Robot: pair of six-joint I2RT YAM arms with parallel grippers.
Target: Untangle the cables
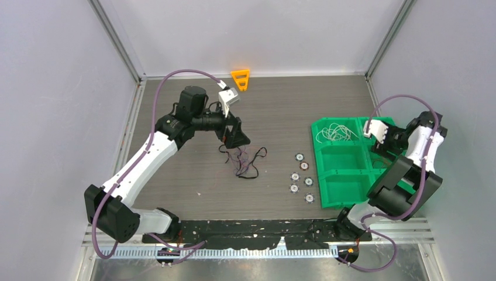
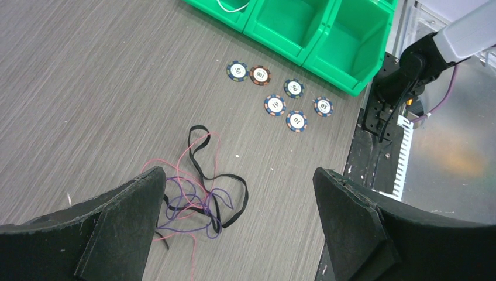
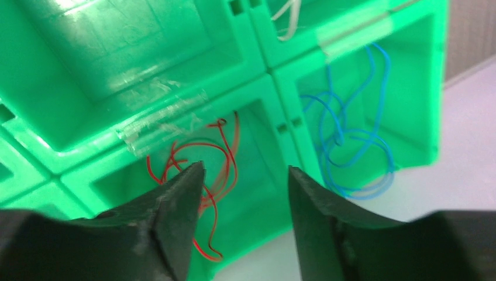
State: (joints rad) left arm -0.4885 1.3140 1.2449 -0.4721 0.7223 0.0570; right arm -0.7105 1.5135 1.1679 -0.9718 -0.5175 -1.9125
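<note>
left claw (image 2: 238, 175) wide open, empty, above a loose tangle of black, pink and purple cables (image 2: 199, 193) on the table (image 2: 88, 88) | right claw (image 3: 245, 170) open, empty, over green bins (image 3: 88, 58) | red cable (image 3: 235, 140) in one compartment, blue cable (image 3: 339, 139) in the next

Cable tangle (image 1: 243, 161) left of chips (image 1: 302, 178), bins (image 1: 345, 187) right
</note>
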